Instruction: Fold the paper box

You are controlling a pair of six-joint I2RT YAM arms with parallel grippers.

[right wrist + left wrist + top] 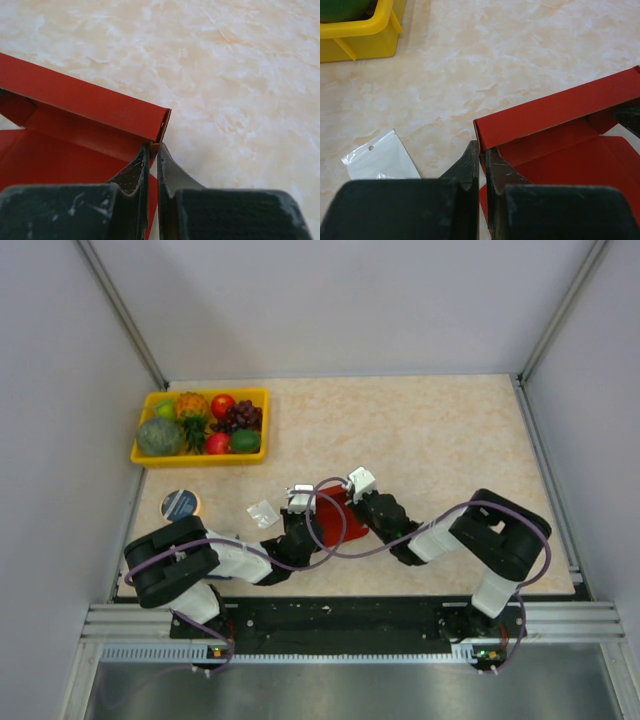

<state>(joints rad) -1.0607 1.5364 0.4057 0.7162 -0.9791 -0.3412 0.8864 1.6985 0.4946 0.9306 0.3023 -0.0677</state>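
Note:
The paper box (330,518) is a bright red cardboard piece lying near the table's front edge between my two arms. Its far long wall (560,107) stands folded up, with the floor panel below it. My left gripper (482,150) is shut on the thin side flap at the box's left corner. The right wrist view shows the same raised wall (75,95) ending at its right corner. There my right gripper (153,149) is shut on the red flap just below that corner. From above, the left gripper (298,502) and right gripper (358,490) flank the box.
A yellow fruit tray (200,458) filled with toy fruit sits at the back left; its corner (365,35) shows in the left wrist view. A small whitish plastic wrapper (262,513) (380,160) lies left of the box. A round blue-topped tin (180,504) sits further left.

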